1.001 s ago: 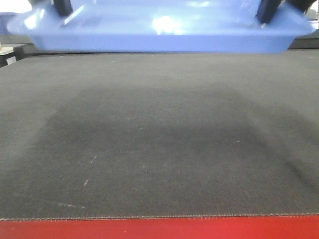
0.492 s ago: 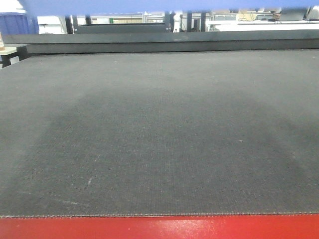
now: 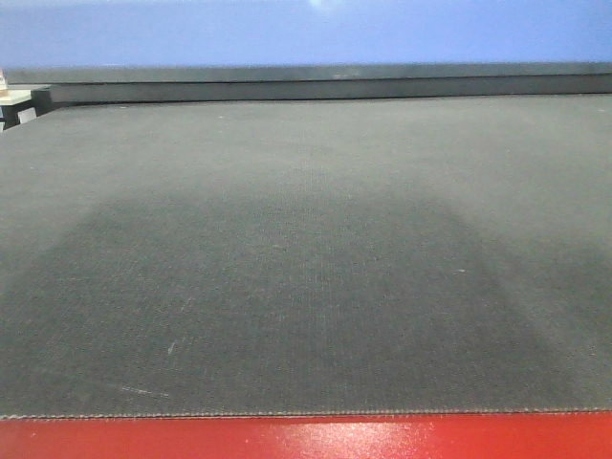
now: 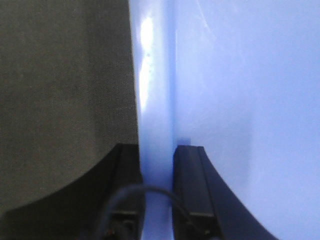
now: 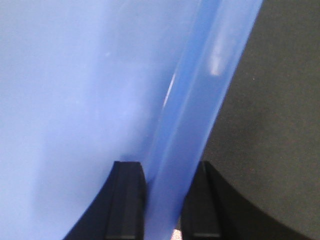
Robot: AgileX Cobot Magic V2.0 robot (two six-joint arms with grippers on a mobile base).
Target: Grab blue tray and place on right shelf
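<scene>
Front view: the blue tray (image 3: 306, 33) is filling a band across the whole top of the picture, its long axis running left to right. It appears to be hanging in the air over the far edge of the table, above the dark mat (image 3: 306, 268). The table's red front edge (image 3: 306, 442) is showing at the bottom. No gripper or shelf is visible here.

Left wrist view: the left gripper (image 4: 157, 157) is pinching the tray's left rim, with one black finger (image 4: 192, 175) inside the tray and the other outside. The rim is running straight away from the fingers, with the mat lying to its left.

Right wrist view: the right gripper (image 5: 164, 172) is gripping the opposite rim the same way, with the mat to its right.

The tray is therefore spanning between the two arms, and neither is nearer to it. The shelf is out of sight, so its direction cannot be told.
</scene>
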